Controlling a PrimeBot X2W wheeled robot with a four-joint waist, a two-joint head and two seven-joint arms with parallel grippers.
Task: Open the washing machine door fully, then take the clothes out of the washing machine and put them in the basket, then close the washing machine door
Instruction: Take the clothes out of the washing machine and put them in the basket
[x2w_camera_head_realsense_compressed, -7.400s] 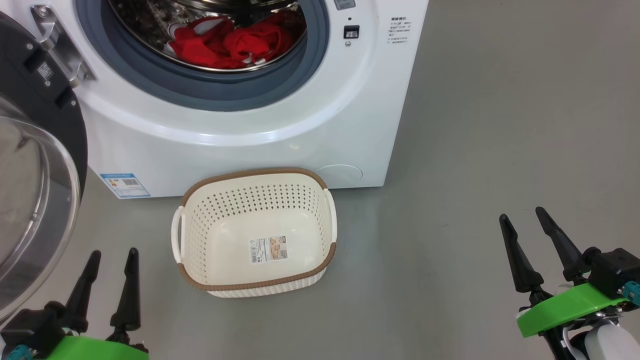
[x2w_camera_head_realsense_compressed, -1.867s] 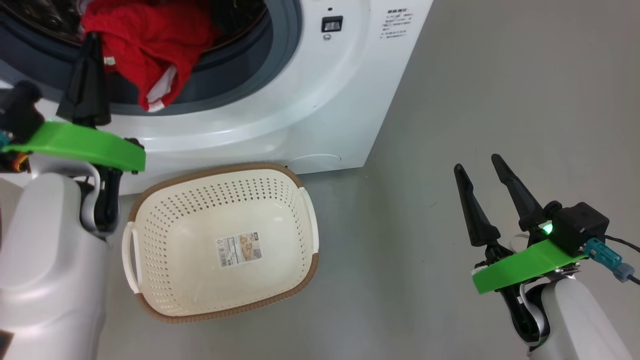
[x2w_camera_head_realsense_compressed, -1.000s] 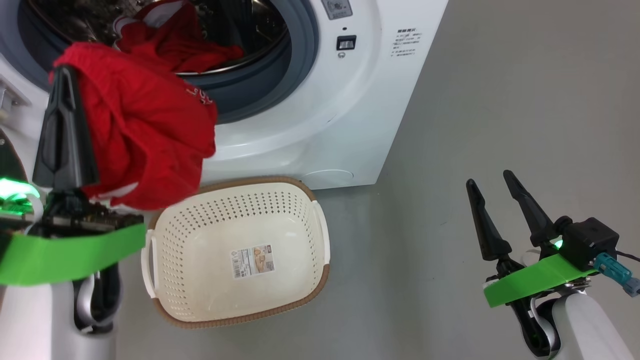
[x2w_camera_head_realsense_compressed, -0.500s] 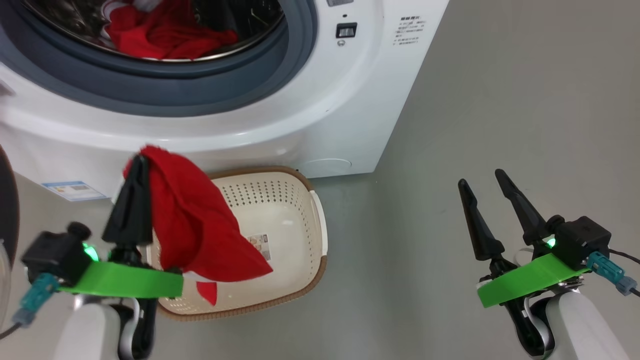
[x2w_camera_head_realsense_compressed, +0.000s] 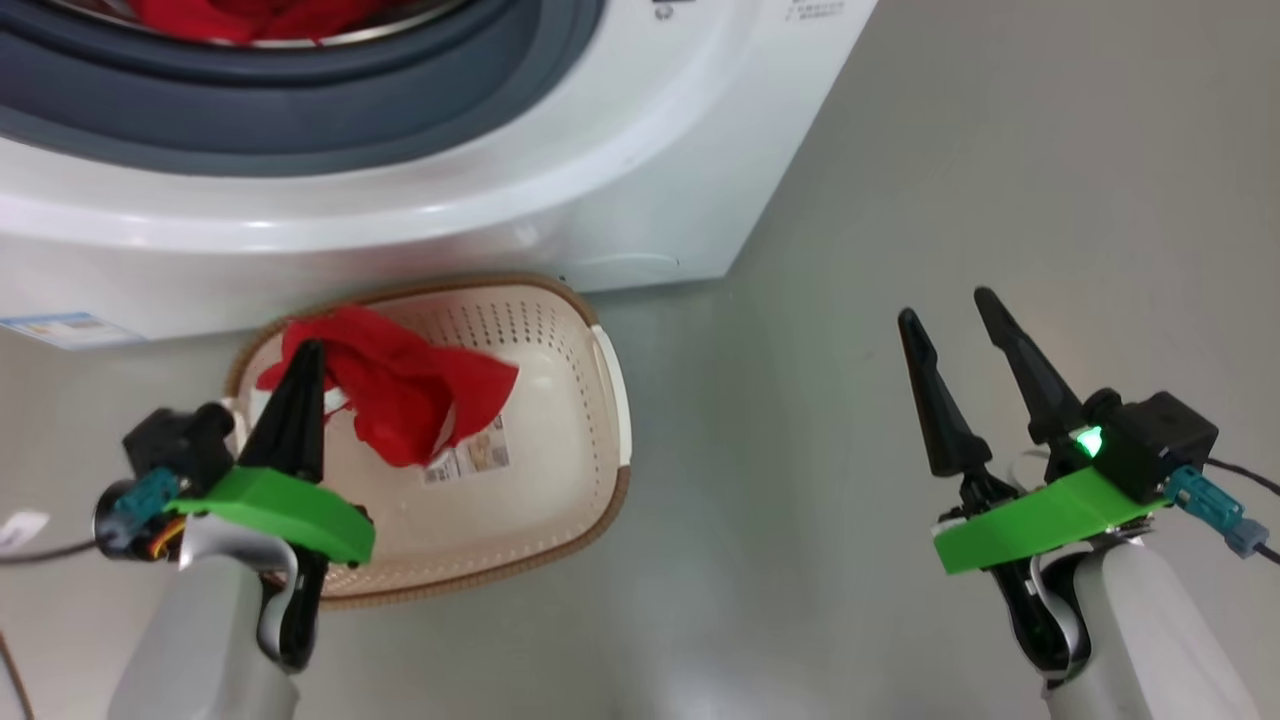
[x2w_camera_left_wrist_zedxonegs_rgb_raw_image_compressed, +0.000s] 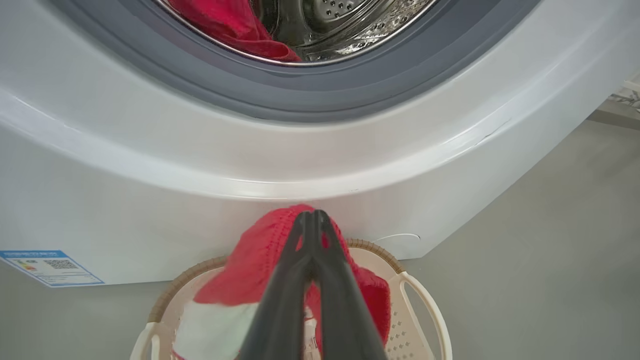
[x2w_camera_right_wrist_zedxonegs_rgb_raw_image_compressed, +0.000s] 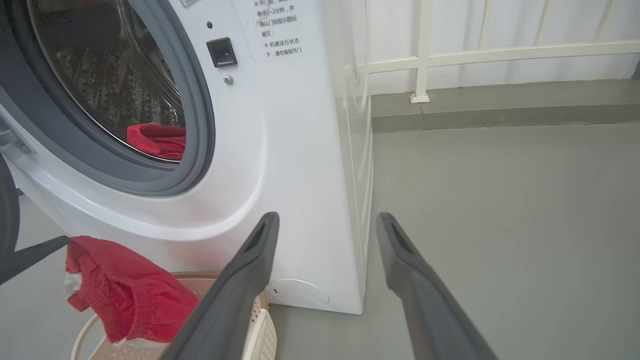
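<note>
Left gripper has its two long, tapering dark fingers pressed together on a fold of the red garment, a soft, knitted-looking piece with a white panel. The cloth droops from the fingertips, down and to their right, over the basket. This cream perforated plastic tub with rounded corners and a brown woven-look rim sits directly beneath the gripper. The pale, smooth left forearm comes up from below, and the fingers slant toward the washing machine, whose glossy white curved front stands just beyond the basket. Above the fingertips, the grey rubber gasket rings a punched steel drum where more red clothes lie. Right gripper is well apart to the side over matte grey floor, its fingers spread and holding nothing.
</note>
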